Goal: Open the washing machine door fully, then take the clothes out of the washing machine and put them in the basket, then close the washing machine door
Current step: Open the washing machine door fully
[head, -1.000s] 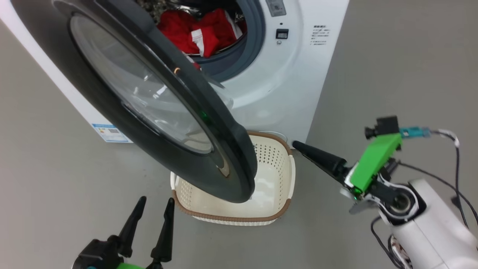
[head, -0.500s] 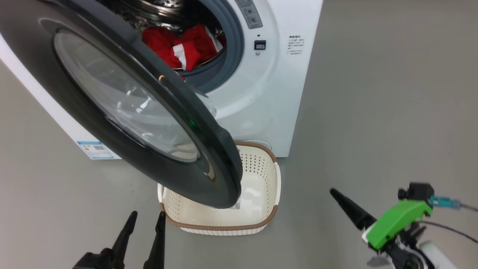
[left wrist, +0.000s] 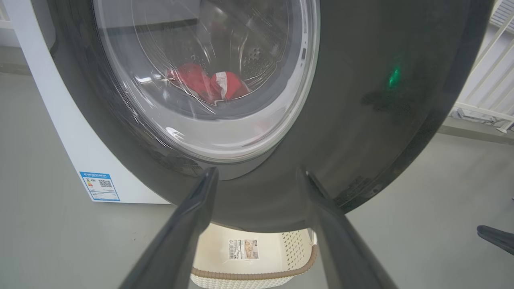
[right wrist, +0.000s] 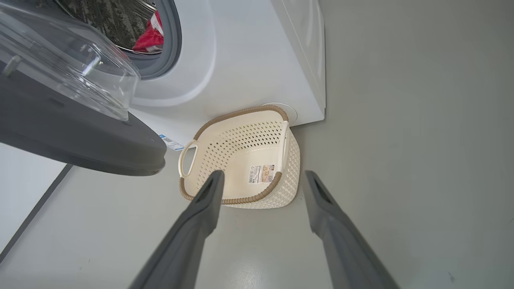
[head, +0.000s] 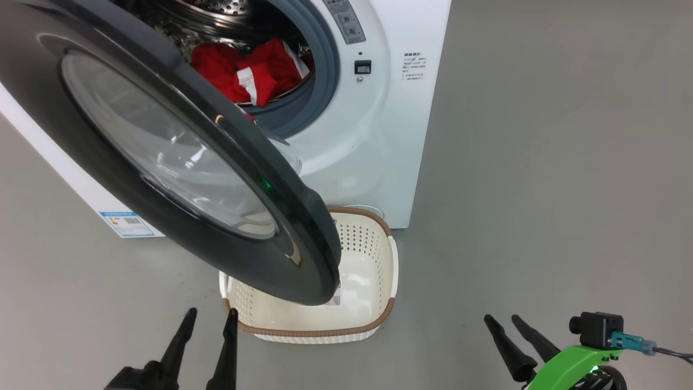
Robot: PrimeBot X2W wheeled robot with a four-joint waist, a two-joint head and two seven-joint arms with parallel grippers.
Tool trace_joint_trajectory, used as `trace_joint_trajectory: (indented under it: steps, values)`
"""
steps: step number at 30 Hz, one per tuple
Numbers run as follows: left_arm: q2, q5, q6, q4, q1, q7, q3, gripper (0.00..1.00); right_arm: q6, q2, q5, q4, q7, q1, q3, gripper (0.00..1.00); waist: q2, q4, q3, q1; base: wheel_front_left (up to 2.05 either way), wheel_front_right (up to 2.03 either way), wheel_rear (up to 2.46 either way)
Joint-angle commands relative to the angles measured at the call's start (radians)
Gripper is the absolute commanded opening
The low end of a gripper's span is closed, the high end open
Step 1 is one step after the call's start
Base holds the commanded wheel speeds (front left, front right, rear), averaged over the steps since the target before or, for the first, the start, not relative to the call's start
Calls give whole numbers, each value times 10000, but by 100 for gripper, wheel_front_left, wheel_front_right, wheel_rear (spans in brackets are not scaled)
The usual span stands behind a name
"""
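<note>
Head view shows the washing machine (head: 373, 135) filling the upper left of the frame. The washing machine door (head: 178, 162) swings out from its hinge side at the left, its black rim and glass bowl reaching down toward the centre. It stands part-way open, so the first step, opening it fully, looks unfinished.

The clothes (head: 243, 73) lie red, with a white label, in the drum mouth at top centre, none of them lifted out. The basket (head: 364, 238) sits on the floor just before the machine's front, at lower centre. Its left part is hidden behind the door's free edge, and it holds nothing but its paper label.

The left tool (head: 212, 311) rests at the bottom left with its fingers spread and nothing between them, and bare floor shows between it and the door's rim. The left wrist view puts that glossy rim right ahead of it. The right tool (head: 501, 318) sits at the bottom right, also spread and empty, well apart from the basket and the door.

As I judge it, the next move calls for one tool to reach the door's free edge or inner face and press it toward the frame's left until the drum mouth and the basket stand unobstructed. Only then should a tool reach in for the red fabric.
</note>
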Motion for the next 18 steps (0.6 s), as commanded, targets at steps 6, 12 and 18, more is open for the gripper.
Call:
trace_joint_trajectory:
  steps: [6,12,18]
  values:
    - [102,110,-57,-164,-82,-92,399,100,35,-112,-1839,-241,-503,-327,-1175,100,0,-24,26,0,0,0,0]
    - [102,102,-57,-172,-79,-92,460,100,35,968,-5436,-1274,-508,729,-3957,100,0,-10,15,0,0,0,0]
    - [102,95,-58,-152,-40,-92,419,100,35,2201,-7754,-2495,-510,1679,-6042,100,0,32,-18,0,0,0,0]
